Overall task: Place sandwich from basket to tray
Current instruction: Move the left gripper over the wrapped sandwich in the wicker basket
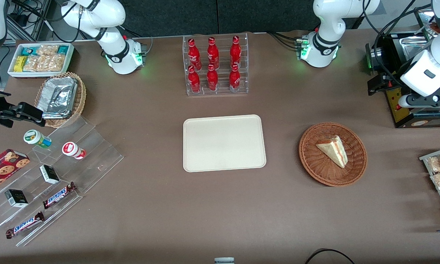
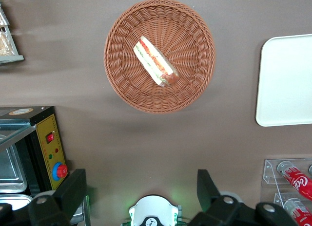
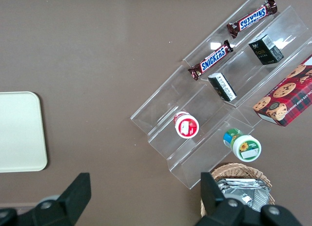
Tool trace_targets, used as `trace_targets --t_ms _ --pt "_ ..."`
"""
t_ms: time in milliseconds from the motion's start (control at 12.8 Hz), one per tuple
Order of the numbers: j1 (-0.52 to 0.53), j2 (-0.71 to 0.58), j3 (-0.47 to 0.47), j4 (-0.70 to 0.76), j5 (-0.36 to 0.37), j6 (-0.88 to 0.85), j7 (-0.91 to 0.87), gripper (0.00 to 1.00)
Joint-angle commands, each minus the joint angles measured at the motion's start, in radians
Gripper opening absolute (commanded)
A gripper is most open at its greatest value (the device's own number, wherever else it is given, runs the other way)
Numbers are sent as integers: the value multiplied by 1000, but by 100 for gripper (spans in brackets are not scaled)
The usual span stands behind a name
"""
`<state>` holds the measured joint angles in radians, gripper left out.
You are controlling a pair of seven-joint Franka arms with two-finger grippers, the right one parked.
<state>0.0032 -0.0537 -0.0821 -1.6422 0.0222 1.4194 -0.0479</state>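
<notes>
Brown tabletop, nothing moved yet: the small triangular bread-wedge sandwich [image 1: 333, 149] lies in the round reddish-brown wicker basket [image 1: 355, 168], and the flat cream rectangular plastic tray [image 1: 224, 143] beside it is bare. Left arm's gripper [image 2: 141, 194] hangs high, fingers [image 2: 73, 189] spread apart, holding nothing. Open table between basket rim and tray edge, so the carry looks unobstructed.

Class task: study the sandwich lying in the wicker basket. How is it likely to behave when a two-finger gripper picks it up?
The sandwich is soft bread, so it probably squashes if pinched hard. Its filling layers show on one edge and may slide apart. It looks light. It lies on its side in the basket. The gripper hangs open above the table.
</notes>
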Motion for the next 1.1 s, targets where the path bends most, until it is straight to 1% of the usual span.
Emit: trace_targets --t_ms 0,313,391,548,783,1017 --pt "-11 -9 8 -1 -4 2 5 100" --pt "-11 29 7 -16 2 19 2 100" --pt "-11 44 7 -39 2 48 -7 100" --pt "-11 44 7 -123 2 183 -44 100" --pt "-14 83 4 -221 5 333 -301 100" --pt "-15 120 2 -318 7 491 -511 100"
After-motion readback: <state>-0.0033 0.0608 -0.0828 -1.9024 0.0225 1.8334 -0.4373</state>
